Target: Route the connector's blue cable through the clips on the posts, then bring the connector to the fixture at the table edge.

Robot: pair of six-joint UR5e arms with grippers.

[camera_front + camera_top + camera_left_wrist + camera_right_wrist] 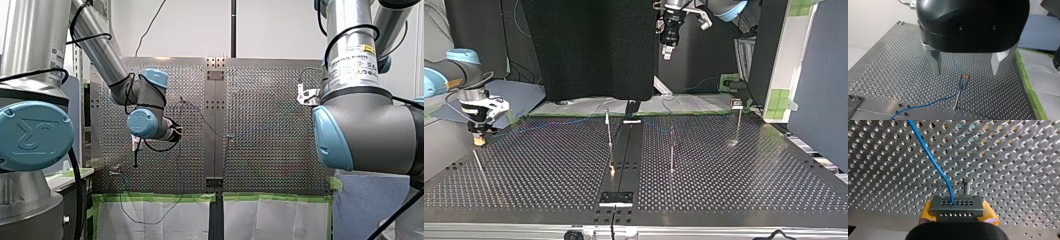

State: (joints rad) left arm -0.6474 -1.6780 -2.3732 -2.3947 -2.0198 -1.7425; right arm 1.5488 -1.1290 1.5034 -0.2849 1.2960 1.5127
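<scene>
My right gripper [957, 214] clamps connector [957, 206], seemingly near table [1010, 157] — left gripper [967, 72] high, spread, empty.

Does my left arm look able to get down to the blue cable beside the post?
Probably yes: my left gripper hangs open above the post, and nothing lies between it and the blue cable there.

Silver arms [100, 45], light-blue joint caps [30, 135], black cables [350, 32], my left hand [967, 71] black, perhaps yellow-marked label [357, 62]
</scene>
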